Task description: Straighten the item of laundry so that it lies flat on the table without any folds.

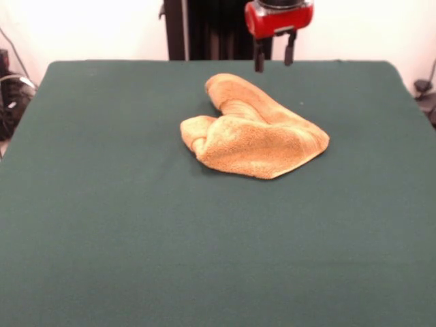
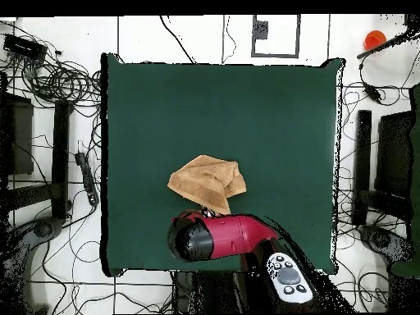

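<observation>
Green table (image 1: 136, 259) bare up front; your towel (image 1: 255, 139) sits crumpled, folded over itself, just below pincer (image 1: 274, 60), which hangs above, fingers apart, holding nothing.

Towel (image 1: 253, 136) sits crumpled on the table (image 1: 102, 225) just off centre, toward 12 o'clock in the front view, with the gripper (image 1: 274, 60) hanging above the table's far edge at the towel's 12 o'clock, apart from it.
</observation>
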Robot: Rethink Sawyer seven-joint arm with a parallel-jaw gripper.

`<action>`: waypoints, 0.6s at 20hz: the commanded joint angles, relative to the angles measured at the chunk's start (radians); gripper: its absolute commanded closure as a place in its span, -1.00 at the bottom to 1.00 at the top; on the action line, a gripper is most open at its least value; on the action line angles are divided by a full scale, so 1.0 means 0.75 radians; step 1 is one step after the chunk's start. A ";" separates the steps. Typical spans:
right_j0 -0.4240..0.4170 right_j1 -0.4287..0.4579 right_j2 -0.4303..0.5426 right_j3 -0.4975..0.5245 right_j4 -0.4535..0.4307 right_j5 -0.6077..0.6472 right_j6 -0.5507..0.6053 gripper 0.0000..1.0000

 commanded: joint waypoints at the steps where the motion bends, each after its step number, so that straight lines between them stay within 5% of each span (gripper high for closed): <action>1: -0.018 0.036 0.154 -0.109 -0.046 0.034 -0.008 -1.00; 12: -0.054 0.039 0.165 -0.128 -0.068 0.058 -0.026 -1.00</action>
